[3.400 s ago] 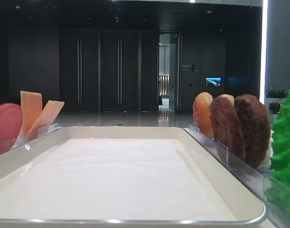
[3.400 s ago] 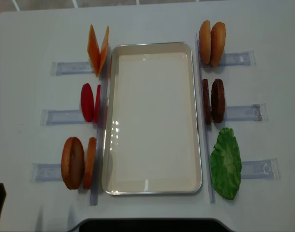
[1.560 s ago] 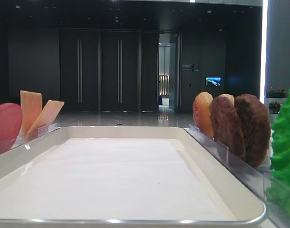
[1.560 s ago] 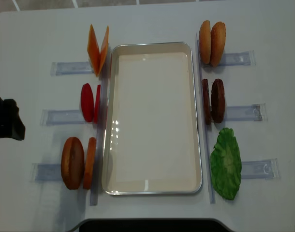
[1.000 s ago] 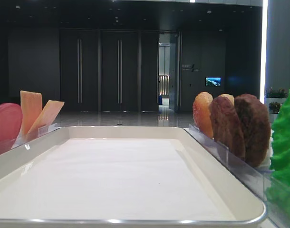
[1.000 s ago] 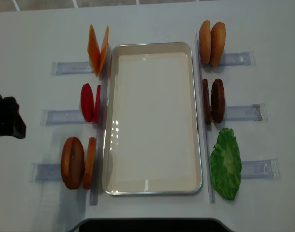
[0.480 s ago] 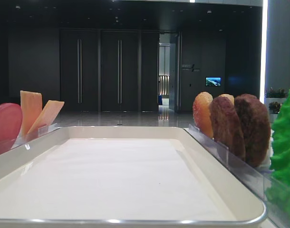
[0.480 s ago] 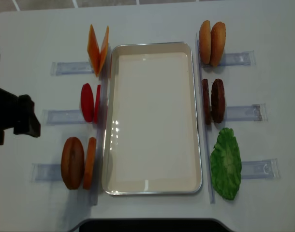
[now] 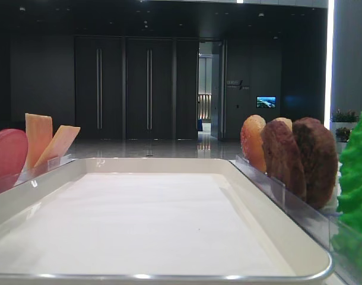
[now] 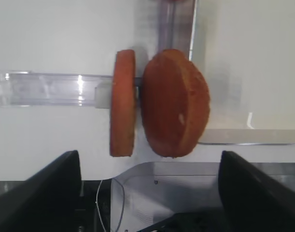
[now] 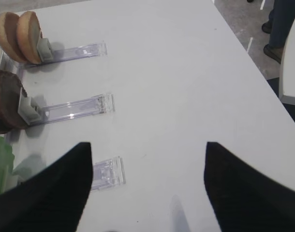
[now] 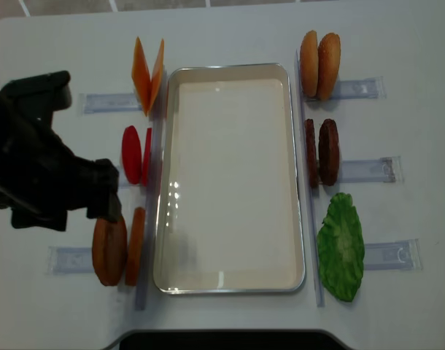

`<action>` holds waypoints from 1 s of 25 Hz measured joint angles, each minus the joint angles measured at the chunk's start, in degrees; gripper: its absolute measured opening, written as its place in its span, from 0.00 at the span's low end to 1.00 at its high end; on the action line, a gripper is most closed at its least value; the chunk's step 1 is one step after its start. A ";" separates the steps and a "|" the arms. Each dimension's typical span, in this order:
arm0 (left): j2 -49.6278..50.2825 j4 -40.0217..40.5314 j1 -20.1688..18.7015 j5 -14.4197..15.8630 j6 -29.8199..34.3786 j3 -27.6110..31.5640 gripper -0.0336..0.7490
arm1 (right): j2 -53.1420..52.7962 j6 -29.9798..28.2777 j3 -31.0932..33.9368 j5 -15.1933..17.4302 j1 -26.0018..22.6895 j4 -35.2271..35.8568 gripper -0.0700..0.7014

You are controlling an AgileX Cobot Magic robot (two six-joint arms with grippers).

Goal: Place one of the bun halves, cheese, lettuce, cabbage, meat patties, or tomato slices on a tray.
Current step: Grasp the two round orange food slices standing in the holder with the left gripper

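Two bun halves stand on edge in a clear holder at the front left, a flat one and a domed one. My left gripper hovers over them, open and empty, its fingers wide apart. The white tray lies bare in the middle. Cheese and tomato slices stand left of it. More bun halves, meat patties and a green lettuce leaf are to its right. My right gripper is open above bare table.
Clear plastic holders stick out sideways from each food pair. The table's right edge runs close to the right gripper. The table's front edge lies just beyond the left bun halves, with the robot base below it.
My left arm has swung in from the table's left edge toward the front-left bun halves, jaws staying open. The food and tray have not moved.
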 joint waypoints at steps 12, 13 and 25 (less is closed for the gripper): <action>8.06 0.57 -5.55 -4.68 -6.84 -0.10 0.93 | 0.00 0.00 0.00 0.00 0.00 0.00 0.70; 8.45 0.68 -5.55 -4.91 -6.84 -0.06 0.93 | 0.00 0.00 0.00 0.00 0.00 0.00 0.70; 12.86 -0.09 -6.01 -7.91 -6.89 -0.06 0.90 | 0.00 0.00 0.00 0.00 0.00 0.00 0.70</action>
